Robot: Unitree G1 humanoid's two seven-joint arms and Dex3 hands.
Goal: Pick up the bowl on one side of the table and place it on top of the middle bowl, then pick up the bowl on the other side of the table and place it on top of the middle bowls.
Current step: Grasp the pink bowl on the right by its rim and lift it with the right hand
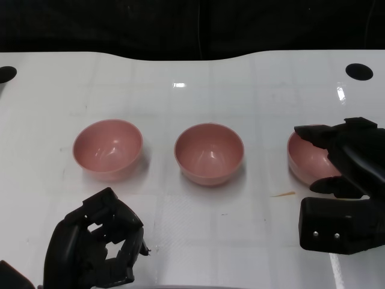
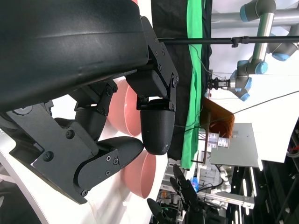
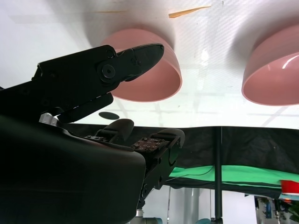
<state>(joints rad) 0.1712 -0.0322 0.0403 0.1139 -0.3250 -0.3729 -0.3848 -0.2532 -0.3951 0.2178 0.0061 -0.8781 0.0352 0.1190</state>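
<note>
Three pink bowls stand in a row on the white table [image 1: 198, 241]: the left bowl [image 1: 108, 149], the middle bowl [image 1: 209, 152] and the right bowl [image 1: 307, 159]. My right hand [image 1: 344, 161] is at the right bowl with its fingers spread, one finger over the far rim and the thumb by the near rim. The right wrist view shows a finger [image 3: 138, 53] in front of that bowl [image 3: 161, 79], which rests on the table, and the middle bowl [image 3: 275, 70] beyond it. My left hand [image 1: 96, 247] hangs near the front edge, fingers loosely bent, holding nothing.
Round black holes mark the table's far right [image 1: 359, 71] and far left [image 1: 6, 73] corners. A small orange sliver [image 1: 283, 194] lies in front of the right bowl. The left wrist view shows two pink bowls [image 2: 140, 175] past the fingers [image 2: 156, 130].
</note>
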